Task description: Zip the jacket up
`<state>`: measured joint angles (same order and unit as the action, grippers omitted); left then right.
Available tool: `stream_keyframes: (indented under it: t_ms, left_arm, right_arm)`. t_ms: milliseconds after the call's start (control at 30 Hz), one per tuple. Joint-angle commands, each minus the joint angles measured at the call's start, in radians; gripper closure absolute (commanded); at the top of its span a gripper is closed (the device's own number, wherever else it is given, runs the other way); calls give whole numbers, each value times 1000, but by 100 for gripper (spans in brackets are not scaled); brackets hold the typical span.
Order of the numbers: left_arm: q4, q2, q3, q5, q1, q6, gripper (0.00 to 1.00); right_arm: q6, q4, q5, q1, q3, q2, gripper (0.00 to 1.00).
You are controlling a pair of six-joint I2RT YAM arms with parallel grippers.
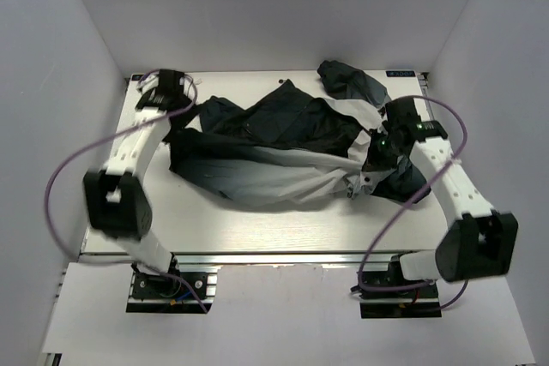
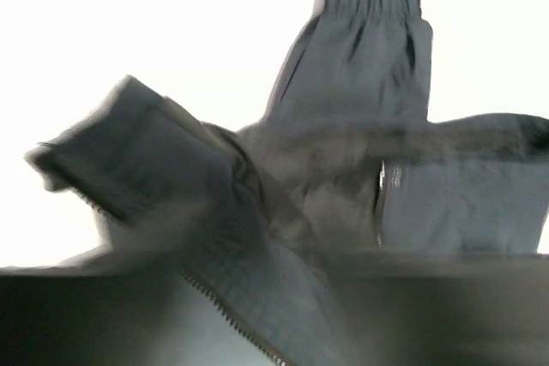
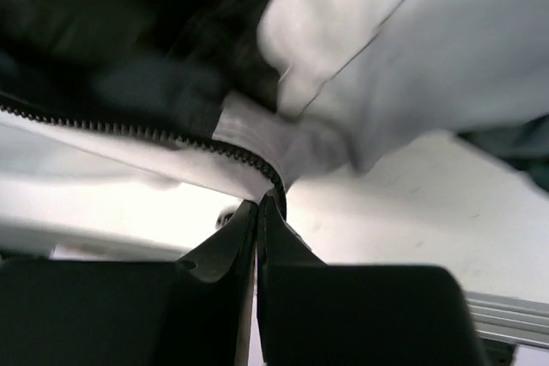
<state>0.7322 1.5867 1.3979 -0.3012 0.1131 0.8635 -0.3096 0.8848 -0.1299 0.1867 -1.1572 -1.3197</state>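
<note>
- Currently the jacket (image 1: 274,147) is lying crumpled across the middle of the pale table (image 1: 257,229), one dark fold (image 1: 352,81) trailing toward 1 o'clock.
- White walls (image 1: 274,15) are enclosing the table on three sides.
- The right gripper (image 3: 259,212) is pinching the jacket's zipper (image 3: 129,130) edge at 3 o'clock, jaws pressed together.
- The left gripper (image 1: 169,92) is hovering at the jacket's 10 o'clock; its jaws are gaping.
</note>
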Motion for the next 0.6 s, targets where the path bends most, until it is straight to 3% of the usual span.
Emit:
stream_keyframes:
  t_ms: [0,33,133,167,267,400,567]
  left_arm:
    - [59,215,212,-24,-6,-23,2]
    - [103,255,260,12,-6,-40,2]
    - [93,314,351,11,25,-90,2]
    - [69,305,331,2,51,-102,2]
    - [-51,236,252,1,94,-155,2]
    - [-167,154,103,62,146,-164,2]
    - [-264,140,-80,140,169,-139,2]
  right_arm:
    - [-8,-27,153,-29,-120,-76,95]
    - [1,-23,160,-30,-137,-91,84]
    - [69,-29,154,-26,-173,-76,25]
    - [76,-29,156,-23,-179,-70,11]
    - [95,-43,159,45,-194,-49,11]
    - [130,-113,171,253,-190,-50,11]
    - [63,-312,-1,296,-116,-163,11]
